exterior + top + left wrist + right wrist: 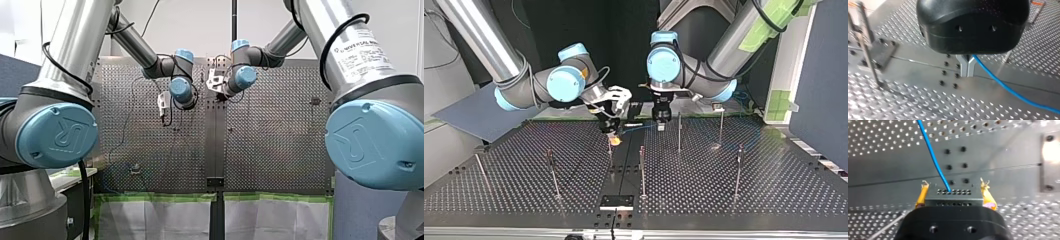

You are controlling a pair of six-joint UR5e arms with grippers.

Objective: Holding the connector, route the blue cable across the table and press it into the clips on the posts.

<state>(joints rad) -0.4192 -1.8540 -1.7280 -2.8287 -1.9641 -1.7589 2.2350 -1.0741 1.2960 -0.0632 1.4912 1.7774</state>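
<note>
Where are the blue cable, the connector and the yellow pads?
blue cable point(934, 160): right wrist view, mid-length.
connector point(954, 194): right wrist view, holed face.
yellow pads point(922, 195): right wrist view, both pads.

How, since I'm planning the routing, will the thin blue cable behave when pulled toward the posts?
The thin blue cable probably flexes easily: it curves away from the grey perforated connector in the right gripper. Being thin, it is likely light; loose stretches may sag.
</note>
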